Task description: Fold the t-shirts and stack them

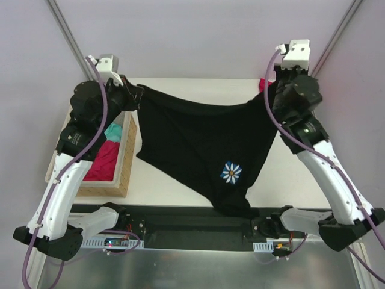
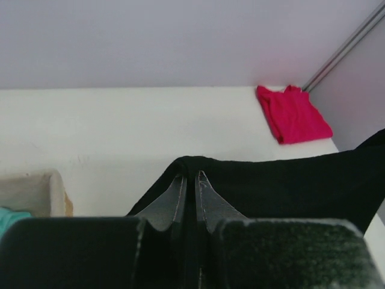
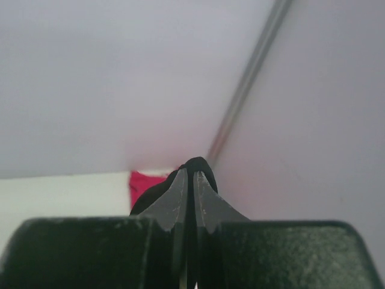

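Observation:
A large black t-shirt (image 1: 198, 144) with a pale daisy-like emblem (image 1: 231, 172) hangs stretched in the air between both arms, its lower end drooping toward the table's near edge. My left gripper (image 1: 133, 93) is shut on its left corner; the black cloth (image 2: 283, 180) bulges over my closed fingertips (image 2: 190, 176). Over at the other corner, my right gripper (image 1: 272, 90) is shut on the black cloth (image 3: 195, 164), which pokes past its fingertips (image 3: 190, 174). A crimson-red t-shirt (image 2: 293, 114) lies folded at the table's far right corner, mostly hidden in the top view (image 1: 263, 84).
A woven tan basket (image 1: 125, 162) stands at the left of the white table (image 1: 180, 183), holding red cloth (image 1: 102, 159) and teal cloth (image 1: 113, 131). Pale walls enclose the back and sides.

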`<state>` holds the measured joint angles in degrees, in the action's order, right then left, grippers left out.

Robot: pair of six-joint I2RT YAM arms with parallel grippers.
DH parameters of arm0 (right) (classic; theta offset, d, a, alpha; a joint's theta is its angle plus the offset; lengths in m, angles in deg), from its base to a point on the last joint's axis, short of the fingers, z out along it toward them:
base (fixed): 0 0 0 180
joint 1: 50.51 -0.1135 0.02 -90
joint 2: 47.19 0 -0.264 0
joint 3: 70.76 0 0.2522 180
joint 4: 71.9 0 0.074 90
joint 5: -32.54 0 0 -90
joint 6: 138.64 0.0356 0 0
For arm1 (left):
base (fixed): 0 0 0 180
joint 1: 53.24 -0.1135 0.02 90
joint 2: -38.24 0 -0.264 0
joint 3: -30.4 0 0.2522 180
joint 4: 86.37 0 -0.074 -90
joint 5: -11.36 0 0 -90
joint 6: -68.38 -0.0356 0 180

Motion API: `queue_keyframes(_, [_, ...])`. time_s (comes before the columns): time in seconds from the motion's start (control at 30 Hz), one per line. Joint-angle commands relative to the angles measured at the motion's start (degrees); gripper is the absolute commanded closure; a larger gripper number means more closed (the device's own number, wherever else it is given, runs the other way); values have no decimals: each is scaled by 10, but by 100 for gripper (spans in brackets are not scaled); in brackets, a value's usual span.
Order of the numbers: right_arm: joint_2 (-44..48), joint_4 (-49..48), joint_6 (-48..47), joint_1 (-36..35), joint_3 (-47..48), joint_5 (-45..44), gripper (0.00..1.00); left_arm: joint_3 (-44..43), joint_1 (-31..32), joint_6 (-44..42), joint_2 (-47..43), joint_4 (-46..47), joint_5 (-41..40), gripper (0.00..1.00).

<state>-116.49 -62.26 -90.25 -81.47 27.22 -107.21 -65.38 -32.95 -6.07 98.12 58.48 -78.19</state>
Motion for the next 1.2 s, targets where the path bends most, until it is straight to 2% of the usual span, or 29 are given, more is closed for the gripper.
queue_keyframes(0.0, [95,24,-24,-2,70,266,99,-96,4,-34,-6,4,-24,100])
queue_keyframes(0.23, [184,-14,-127,-73,99,298,99,-205,4,-91,-29,28,-19,100])
queue_keyframes(0.33, [210,16,-136,-88,121,311,99,-223,4,-98,-48,29,-17,100])
queue_keyframes(0.63, [210,21,-165,-89,118,316,99,-199,4,-85,-69,28,-16,100])
queue_keyframes(0.8, [153,-84,-223,-86,25,217,99,-153,4,-81,-18,29,-63,100])
queue_keyframes(0.9, [99,-86,-171,-54,5,196,99,-119,2,-73,29,42,-103,100])
queue_keyframes(0.93, [88,-86,-125,-15,-1,201,99,-106,-1,-69,56,46,-117,100])
queue_keyframes(1.07, [-21,-70,-52,77,-12,222,99,-109,-52,-45,145,57,-93,100])
queue_keyframes(1.17, [-69,-81,5,128,-24,236,99,-108,-95,-18,220,74,-74,100])
